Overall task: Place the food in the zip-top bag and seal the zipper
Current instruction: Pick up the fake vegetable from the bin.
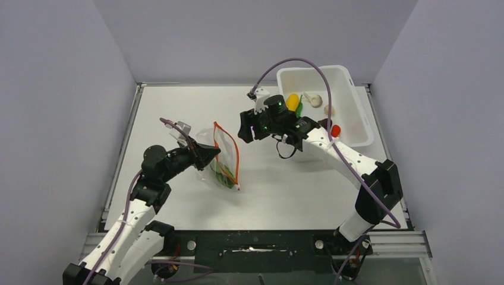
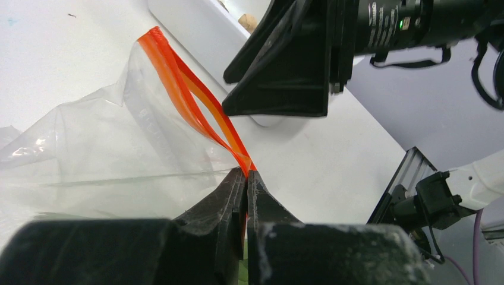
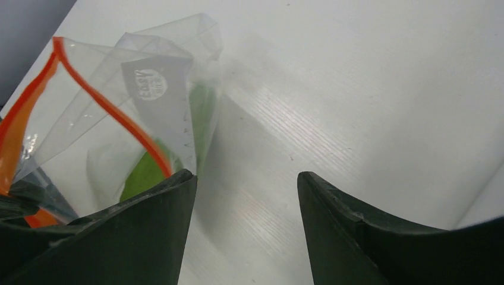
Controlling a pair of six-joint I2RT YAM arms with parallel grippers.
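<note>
Left pincer (image 2: 246,178) clenches the red-orange zipper strip (image 2: 156,50) of the clear plastic bag (image 2: 119,148) mid-worktop (image 1: 267,190), flat green leaf (image 3: 142,172) inside. Right pincer (image 3: 246,196) hangs released, empty. Yellow lump (image 1: 292,101) and others lie in the far-right white tub (image 1: 350,113); sealing left.

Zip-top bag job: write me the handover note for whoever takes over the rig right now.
Left gripper: shut on the zip-top bag partway along one side of the zipper.
Right gripper: open, empty, beside the bag's mouth.
Done: green food is inside the bag.
To do: more food pieces lie in the white tub; the zipper is unsealed.
</note>
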